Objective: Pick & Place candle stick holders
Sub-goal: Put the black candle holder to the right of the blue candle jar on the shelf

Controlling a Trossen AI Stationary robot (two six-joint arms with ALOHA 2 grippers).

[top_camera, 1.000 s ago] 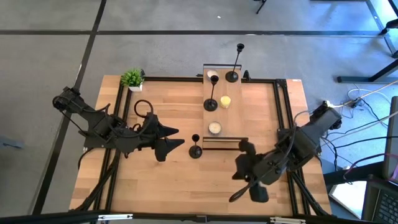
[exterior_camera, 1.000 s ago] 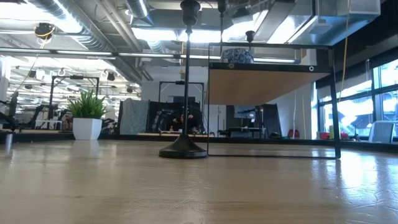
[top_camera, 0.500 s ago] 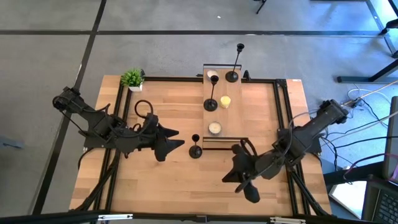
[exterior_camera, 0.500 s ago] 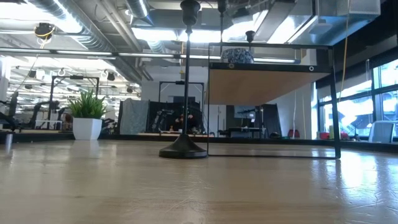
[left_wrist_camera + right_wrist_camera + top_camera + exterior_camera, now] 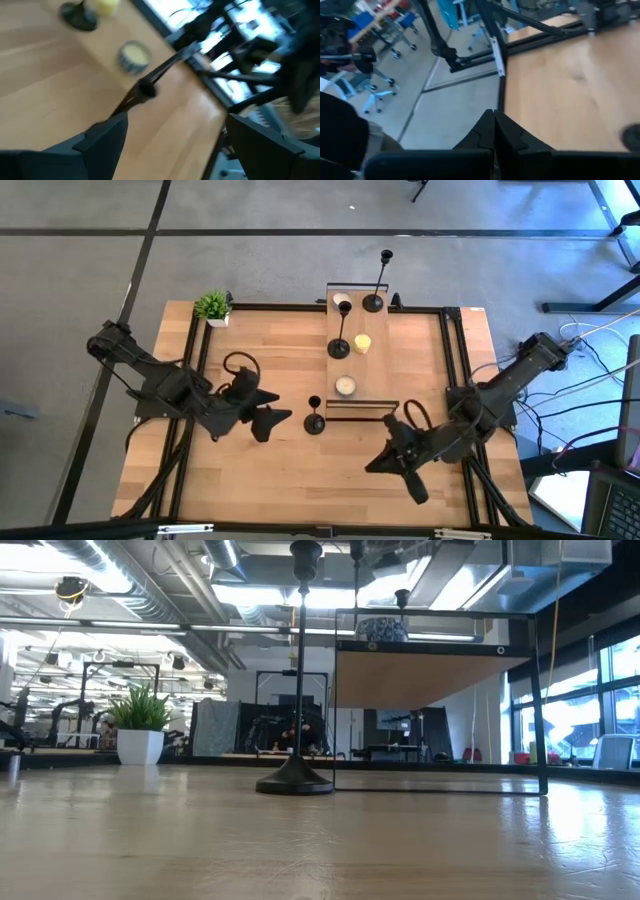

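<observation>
A short black candle stick holder (image 5: 314, 420) stands on its round base on the table; it also shows in the low view (image 5: 298, 670). Two taller holders (image 5: 340, 348) (image 5: 373, 303) stand on a raised wooden shelf (image 5: 345, 365). My left gripper (image 5: 283, 406) is open and empty, just left of the short holder. In the left wrist view the short holder's cup (image 5: 146, 90) shows blurred ahead of the open fingers (image 5: 105, 137). My right gripper (image 5: 372, 466) is shut and empty over the table's near right part.
A yellow candle (image 5: 362, 343) and two white candles (image 5: 345, 386) (image 5: 341, 300) sit on the shelf. A small green potted plant (image 5: 213, 307) stands at the far left corner. A black frame (image 5: 300, 307) runs round the table top. A person (image 5: 340, 135) shows beyond the table.
My right gripper has turned, almost in place; it stays shut. My left arm has shifted a little toward the near edge, with its gripper still open beside the short holder. The holders have not moved.
</observation>
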